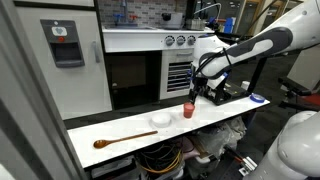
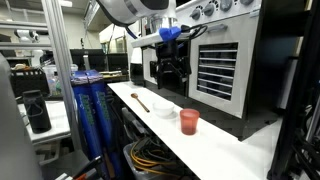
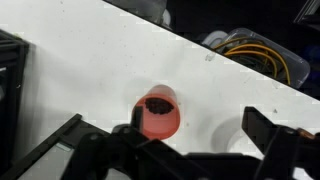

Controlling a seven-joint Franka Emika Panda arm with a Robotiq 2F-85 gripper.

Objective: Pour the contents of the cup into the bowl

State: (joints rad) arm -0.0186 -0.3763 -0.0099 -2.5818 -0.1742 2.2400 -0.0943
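Observation:
The red cup [image 1: 188,110] stands upright on the white table, also seen in an exterior view [image 2: 189,121]. In the wrist view the cup [image 3: 158,112] holds something dark. The white bowl [image 1: 160,120] sits beside it on the table, a little apart, and shows in an exterior view [image 2: 163,108]. My gripper [image 1: 196,94] hangs just above the cup, open and empty. In the wrist view the gripper [image 3: 200,135] has the cup close to one finger, and the other finger stands well clear of it.
A long brown wooden spoon [image 1: 118,139] lies on the table beyond the bowl, also in an exterior view [image 2: 140,101]. A white oven front [image 1: 135,78] stands behind the table. Cables [image 3: 258,52] hang below the table's front edge.

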